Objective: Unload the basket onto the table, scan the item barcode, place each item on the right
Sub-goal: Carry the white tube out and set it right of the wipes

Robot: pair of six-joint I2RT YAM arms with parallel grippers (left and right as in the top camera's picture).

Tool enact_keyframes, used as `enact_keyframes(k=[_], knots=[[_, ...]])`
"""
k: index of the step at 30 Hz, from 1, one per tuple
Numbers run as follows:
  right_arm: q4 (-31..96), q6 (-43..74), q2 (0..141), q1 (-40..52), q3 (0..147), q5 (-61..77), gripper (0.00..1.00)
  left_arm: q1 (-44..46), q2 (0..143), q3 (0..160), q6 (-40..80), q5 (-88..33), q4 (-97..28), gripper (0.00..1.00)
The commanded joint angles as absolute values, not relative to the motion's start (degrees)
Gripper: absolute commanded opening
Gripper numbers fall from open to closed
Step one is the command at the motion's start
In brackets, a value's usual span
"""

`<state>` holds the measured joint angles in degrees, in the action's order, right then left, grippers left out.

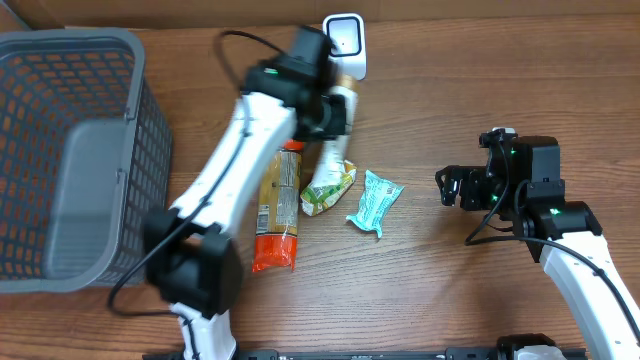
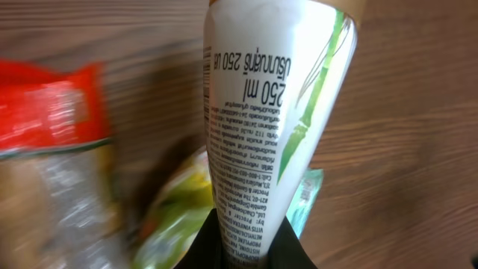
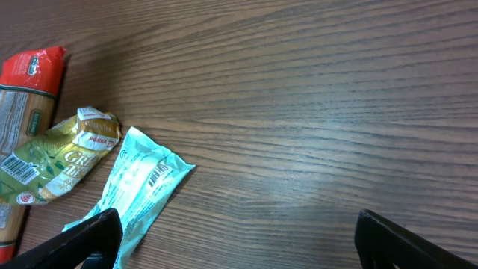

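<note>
White bottle (image 2: 276, 112) tight in left claw (image 2: 252, 250), seemingly just beside scanner (image 1: 344, 40)

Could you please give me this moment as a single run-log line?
left tool: shut on white bottle, near scanner | right tool: open, empty
</note>
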<state>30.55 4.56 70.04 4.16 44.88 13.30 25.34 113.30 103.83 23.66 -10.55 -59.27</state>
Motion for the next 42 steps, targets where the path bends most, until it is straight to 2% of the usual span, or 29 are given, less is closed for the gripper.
enact_keyframes(k=[1, 4, 10, 16, 17, 18, 21, 23, 24, 30, 42], knots=[[30.3, 4.9, 70.2, 4.1, 45.8, 13.6, 1.0, 29.9, 117.3, 104.2, 26.8, -11.6, -56.4, 0.04], [30.3, 4.9, 70.2, 4.1, 45.8, 13.6, 1.0, 32.4, 120.9, 104.2, 30.3, -11.1, -54.5, 0.04], [30.3, 4.8, 70.2, 4.1, 45.8, 13.6, 1.0, 33.8, 125.2, 104.2, 45.6, -11.7, -54.1, 0.04], [30.1, 4.9, 70.2, 4.1, 45.8, 13.6, 1.0, 35.4, 125.3, 104.3, 51.8, -15.4, -50.5, 0.04], [30.1, 4.9, 70.2, 4.1, 45.8, 13.6, 1.0, 35.7, 125.3, 104.3, 53.0, -15.5, -50.2, 0.07], [30.1, 4.9, 70.2, 4.1, 45.8, 13.6, 1.0, 36.0, 125.3, 104.3, 53.6, -15.5, -49.8, 0.16], [30.1, 4.9, 70.2, 4.1, 45.8, 13.6, 1.0, 36.6, 125.3, 104.3, 53.6, -15.2, -49.0, 0.72], [30.1, 4.9, 70.2, 4.1, 45.8, 13.6, 1.0, 36.6, 125.3, 104.3, 53.5, -15.0, -49.0, 0.97], [30.1, 4.9, 70.2, 4.1, 45.8, 13.6, 1.0, 36.5, 125.3, 104.3, 53.1, -15.1, -49.0, 1.0], [30.1, 4.9, 70.2, 4.1, 45.8, 14.9, 1.0, 34.1, 124.5, 105.7, 43.3, -16.7, -49.2, 1.0], [30.1, 4.6, 70.2, 4.1, 45.8, 20.3, 1.0, 21.7, 110.7, 122.3, 23.2, -17.8, -66.1, 1.0]])
